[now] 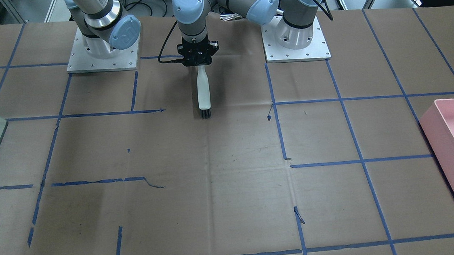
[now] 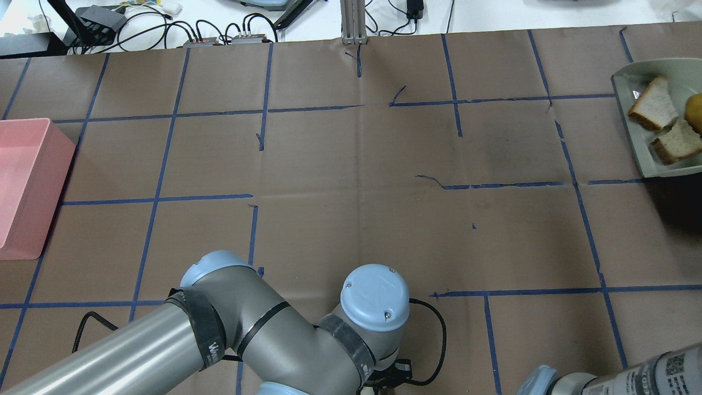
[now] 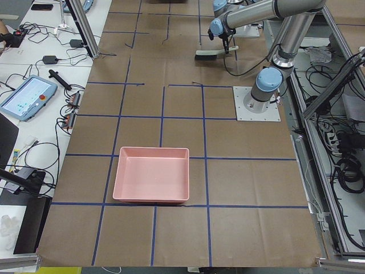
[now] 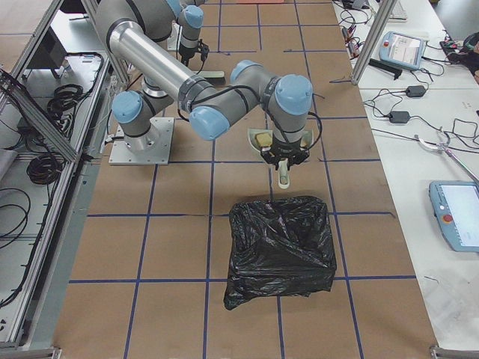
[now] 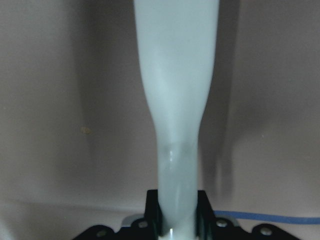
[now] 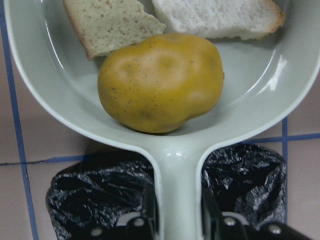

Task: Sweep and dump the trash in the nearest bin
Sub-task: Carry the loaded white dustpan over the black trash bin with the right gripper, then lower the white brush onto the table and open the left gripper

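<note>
Trash [image 2: 672,140] lies in a pale green dustpan [image 6: 260,95]: a yellow potato [image 6: 160,82] near the handle, and two bread pieces [image 6: 110,22] side by side behind it, touching it. The right claw [image 6: 178,202] is clenched on the dustpan's handle, one finger on each side. In the wrist view a black bag bin [image 4: 281,243] shows under the handle and the claw, while the scoop itself hangs over the brown table [image 1: 232,192]. The dustpan looks about level.

The left claw [image 1: 198,58] grasps a brush [image 1: 203,89] by the end of its white handle, close to the robot's base. The black bristles point toward the middle of the table; I cannot tell whether they touch it. A pink bin [image 3: 151,174] stands at the table's far left end, well apart from both arms.
</note>
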Motion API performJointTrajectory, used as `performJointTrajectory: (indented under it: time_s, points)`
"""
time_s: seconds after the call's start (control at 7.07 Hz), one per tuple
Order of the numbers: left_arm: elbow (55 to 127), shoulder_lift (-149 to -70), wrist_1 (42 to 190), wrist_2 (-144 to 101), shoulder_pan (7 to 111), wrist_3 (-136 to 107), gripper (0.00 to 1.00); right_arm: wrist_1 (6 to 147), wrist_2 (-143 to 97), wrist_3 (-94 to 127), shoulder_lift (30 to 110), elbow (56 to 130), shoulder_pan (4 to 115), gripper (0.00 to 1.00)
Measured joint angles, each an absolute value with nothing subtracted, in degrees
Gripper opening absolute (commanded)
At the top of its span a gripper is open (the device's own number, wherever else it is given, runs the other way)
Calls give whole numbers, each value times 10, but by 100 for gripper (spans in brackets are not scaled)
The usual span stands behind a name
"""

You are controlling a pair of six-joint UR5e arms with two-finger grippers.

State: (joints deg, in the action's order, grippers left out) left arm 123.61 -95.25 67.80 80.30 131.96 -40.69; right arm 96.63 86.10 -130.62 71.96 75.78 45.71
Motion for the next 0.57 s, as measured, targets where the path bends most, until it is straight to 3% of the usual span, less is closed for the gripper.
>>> performJointTrajectory:
  time_s: [0.14,0.57]
  points:
    - [1236,-953,678,804,1317,-407,31,967,863,-1331,693,724,441,0]
    - [1235,-954,676,807,1314,-406,47,959,868,-1414,594,597,376,0]
